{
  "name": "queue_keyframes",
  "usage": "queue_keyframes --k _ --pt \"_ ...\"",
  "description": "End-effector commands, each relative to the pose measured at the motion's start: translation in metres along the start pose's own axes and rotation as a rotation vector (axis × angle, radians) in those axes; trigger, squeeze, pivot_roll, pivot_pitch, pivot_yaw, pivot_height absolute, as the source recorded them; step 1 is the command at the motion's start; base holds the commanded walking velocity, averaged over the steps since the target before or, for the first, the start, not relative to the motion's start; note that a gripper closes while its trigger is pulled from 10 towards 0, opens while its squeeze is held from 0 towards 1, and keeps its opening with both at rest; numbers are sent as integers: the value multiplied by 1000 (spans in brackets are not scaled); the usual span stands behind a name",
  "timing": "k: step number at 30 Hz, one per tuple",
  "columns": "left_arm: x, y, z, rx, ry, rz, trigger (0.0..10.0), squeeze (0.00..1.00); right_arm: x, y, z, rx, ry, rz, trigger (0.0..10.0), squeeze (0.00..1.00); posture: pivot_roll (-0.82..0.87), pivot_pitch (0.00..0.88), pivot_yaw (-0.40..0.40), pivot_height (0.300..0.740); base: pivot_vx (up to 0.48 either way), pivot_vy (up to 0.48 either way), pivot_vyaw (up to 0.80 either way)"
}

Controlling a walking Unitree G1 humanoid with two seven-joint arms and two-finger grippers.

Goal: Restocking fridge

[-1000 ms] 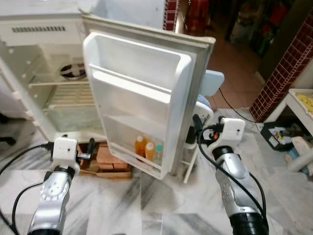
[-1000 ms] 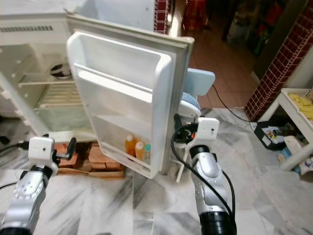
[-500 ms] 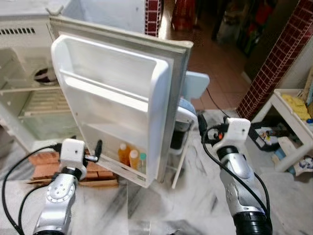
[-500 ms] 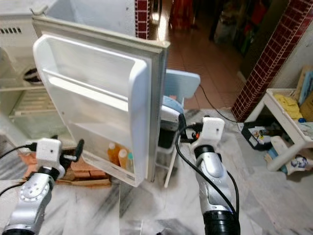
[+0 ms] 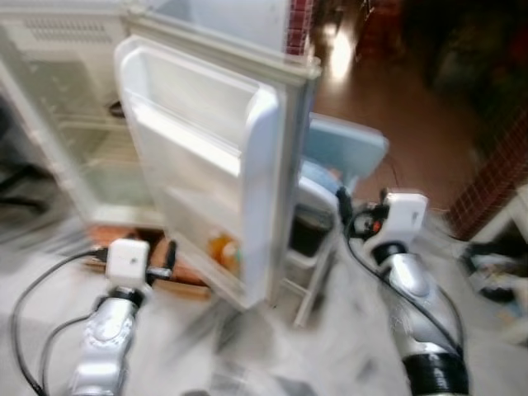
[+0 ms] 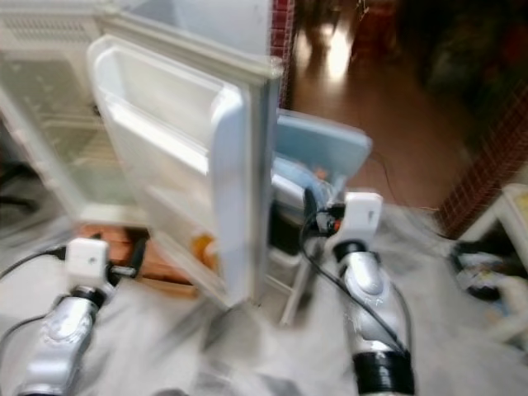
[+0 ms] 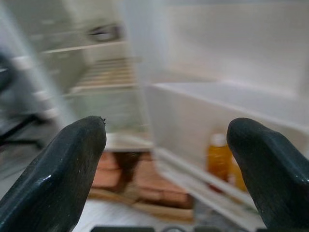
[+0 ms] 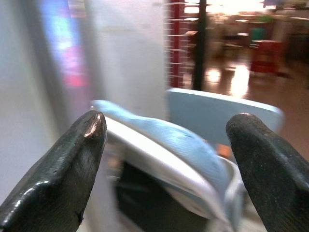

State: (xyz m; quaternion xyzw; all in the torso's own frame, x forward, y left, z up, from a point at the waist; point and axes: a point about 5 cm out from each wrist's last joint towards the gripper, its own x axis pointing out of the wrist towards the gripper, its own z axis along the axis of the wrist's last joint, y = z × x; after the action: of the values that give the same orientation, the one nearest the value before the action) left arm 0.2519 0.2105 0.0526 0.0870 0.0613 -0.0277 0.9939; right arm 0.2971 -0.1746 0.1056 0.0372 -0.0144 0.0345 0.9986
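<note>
Fridge [image 5: 74, 124] stood open, cabinet shelves bare apart from a dark round item on the upper rack, too blurred to name. Fridge door [image 5: 214, 157] swung wide toward the robot, edge-on between the two arms. Head views were motion-blurred, so the robot was likely turning or walking; my read is a transit/fetch step, nothing in hand.

Doing it well: settle the base before reaching, since blur makes any aim unreliable. Keep both arms tucked clear of the door edge while turning.

In the way, largest first:
- The door itself, closest obstacle, hanging between the arms.
- Light-blue chair [image 5: 346, 157] just behind the door on the right, with a white stand under it; it blocked the door from opening further and crowded the right arm.
- Brick stack [image 7: 145, 176] on the floor under the fridge, near the left arm.

Stock already in: orange bottles [image 7: 218, 157] in the door's bottom shelf.

Left pincer [image 7: 169, 145] was released, fingers spread wide, empty, pointing at the door's lower shelf. Right pincer [image 8: 166, 159] was also released and empty, facing the chair.
</note>
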Motion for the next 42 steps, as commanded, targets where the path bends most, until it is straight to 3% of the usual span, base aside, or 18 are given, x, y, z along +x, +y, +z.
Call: queue_keyframes --k 1,10,18,22,30,33,37,39,40,42 --pt "-3 6 2 24 1 14 10000 0 5 10 4 13 -20 40 10000 0 43 0 -14 740 0 0 750" --pt "-5 5 -3 -17 14 -1 10000 0 -3 11 -2 19 1 32 10000 0 25 0 -7 740 0 0 702" --pt "1 11 1 16 10 6 10000 0 0 6 -7 -24 51 -34 10000 0 16 0 3 740 0 0 0" --pt "0 7 -3 15 27 -11 10000 0 8 2 -7 -34 75 -74 10000 0 16 0 3 740 0 0 0" --pt "-5 7 -6 5 37 -11 10000 0 43 9 16 9 19 -78 10000 0 42 0 -5 740 0 0 0" --pt "-7 8 -7 6 42 -8 10000 0 56 11 25 54 12 -76 10000 0 47 0 -9 740 0 0 0" --pt "-7 7 -8 4 45 -8 10000 0 59 12 28 121 16 -57 10000 0 49 0 -11 740 0 0 0" --pt "-8 5 -10 0 53 -17 10000 0 58 30 33 232 -14 116 10000 0 44 0 -10 740 0 0 0" --pt "-8 5 -10 0 53 -17 10000 0 58 30 33 232 -14 116 10000 0 44 0 -10 740 0 0 0" --pt "-7 2 -12 2 60 -37 10000 0 37 60 51 425 -91 466 10000 0 37 0 -8 740 0 0 0"
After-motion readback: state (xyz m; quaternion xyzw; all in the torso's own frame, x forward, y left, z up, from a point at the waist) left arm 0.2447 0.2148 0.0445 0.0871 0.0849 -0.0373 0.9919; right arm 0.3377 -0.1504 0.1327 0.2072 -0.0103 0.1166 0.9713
